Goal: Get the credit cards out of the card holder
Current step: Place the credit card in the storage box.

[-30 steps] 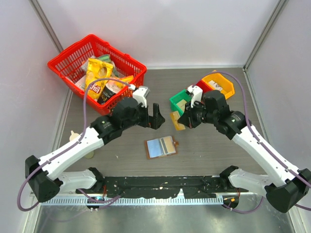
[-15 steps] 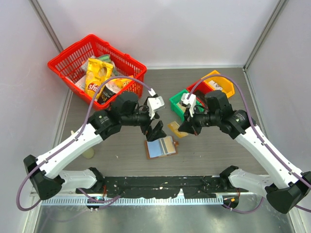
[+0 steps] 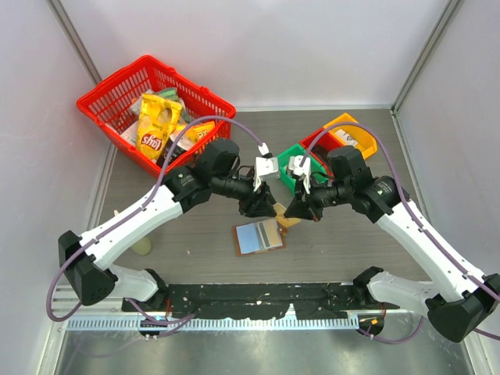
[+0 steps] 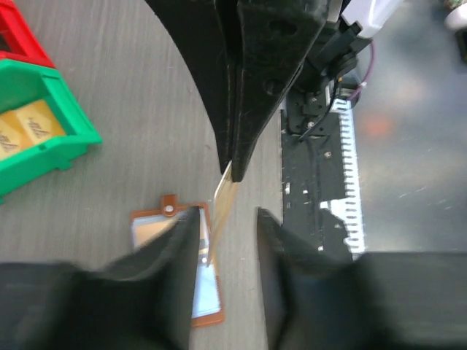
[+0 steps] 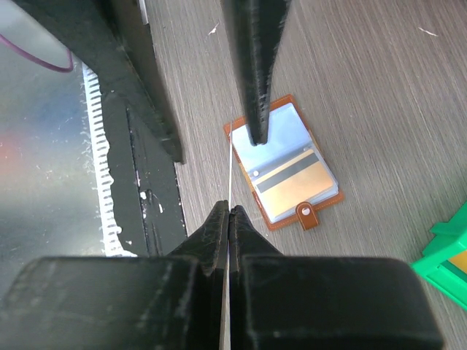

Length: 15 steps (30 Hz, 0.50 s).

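The grey wood-grain table carries both arms. The left arm stretches from its base at the near left corner up and across toward the middle. The right arm mirrors it from the near right corner, elbow bent, so the two wrists meet nose to nose above the table's centre. At the far left stands a red basket of snack bags, and behind the right wrist sits a green bin. The card holder lies open and flat on the table just below the meeting wrists, pale faces up, with a tan card with a dark stripe tucked in one panel. The right gripper has its jaws pressed together on one credit card, held edge-on in the air above the holder. The left gripper straddles that card's free end, jaws spread, with a gap showing on each side.
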Tool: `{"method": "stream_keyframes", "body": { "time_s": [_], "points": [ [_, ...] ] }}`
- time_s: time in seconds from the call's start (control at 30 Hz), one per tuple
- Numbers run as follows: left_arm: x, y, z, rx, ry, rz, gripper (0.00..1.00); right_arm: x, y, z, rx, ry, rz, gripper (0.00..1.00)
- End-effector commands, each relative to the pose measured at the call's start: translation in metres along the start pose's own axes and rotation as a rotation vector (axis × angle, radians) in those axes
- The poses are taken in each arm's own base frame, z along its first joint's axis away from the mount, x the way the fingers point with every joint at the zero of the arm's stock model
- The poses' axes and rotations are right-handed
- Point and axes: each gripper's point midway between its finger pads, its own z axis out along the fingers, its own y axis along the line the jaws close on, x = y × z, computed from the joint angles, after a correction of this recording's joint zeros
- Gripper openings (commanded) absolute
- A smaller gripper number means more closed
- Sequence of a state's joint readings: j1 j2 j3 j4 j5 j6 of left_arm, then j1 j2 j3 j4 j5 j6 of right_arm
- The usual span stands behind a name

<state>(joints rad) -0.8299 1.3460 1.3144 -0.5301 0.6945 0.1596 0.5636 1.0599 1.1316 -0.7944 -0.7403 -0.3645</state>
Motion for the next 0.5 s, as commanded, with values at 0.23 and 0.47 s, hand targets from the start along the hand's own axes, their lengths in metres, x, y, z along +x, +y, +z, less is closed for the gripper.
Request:
{"method": "stream_keyframes", "body": {
  "time_s": [0.23, 0.47],
  "points": [
    [-0.015, -0.004, -0.003, -0.015, -0.107, -0.030, 0.00, -0.016, -0.011, 0.007, 0.026, -0.073, -0.010, 0.07],
    [-0.021, 0.023, -0.031, -0.300, -0.319, -0.169, 0.00, -0.027, -0.033, 0.007, 0.124, -0.244, 0.173, 0.51]
  ]
}}
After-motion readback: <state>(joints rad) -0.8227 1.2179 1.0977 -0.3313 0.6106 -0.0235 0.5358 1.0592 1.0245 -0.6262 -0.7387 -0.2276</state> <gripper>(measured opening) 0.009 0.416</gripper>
